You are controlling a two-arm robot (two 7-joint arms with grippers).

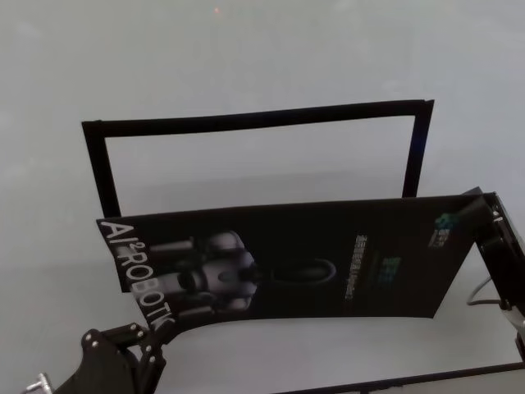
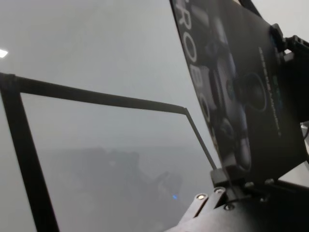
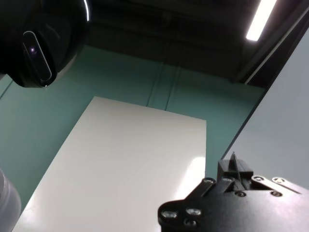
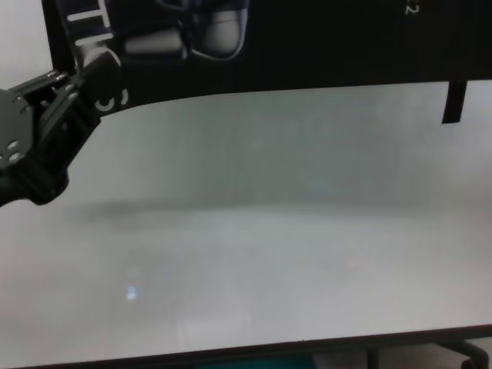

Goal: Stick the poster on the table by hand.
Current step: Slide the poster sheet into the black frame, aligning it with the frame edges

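Here both pincers [image 1: 135, 349] [image 1: 484, 215] hold the poster [image 1: 328, 263] aloft.

Bare table [image 4: 254, 261] beneath poster [image 1: 328, 254] (tape frame [image 1: 254, 119] on table)

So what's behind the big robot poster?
Behind the poster lies the white table with a black tape frame. The frame's near side, if any, is hidden by the poster.

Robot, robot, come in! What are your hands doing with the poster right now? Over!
Left gripper shut on poster near corner. Right gripper shut on its far end. Poster held above table, over black tape frame.
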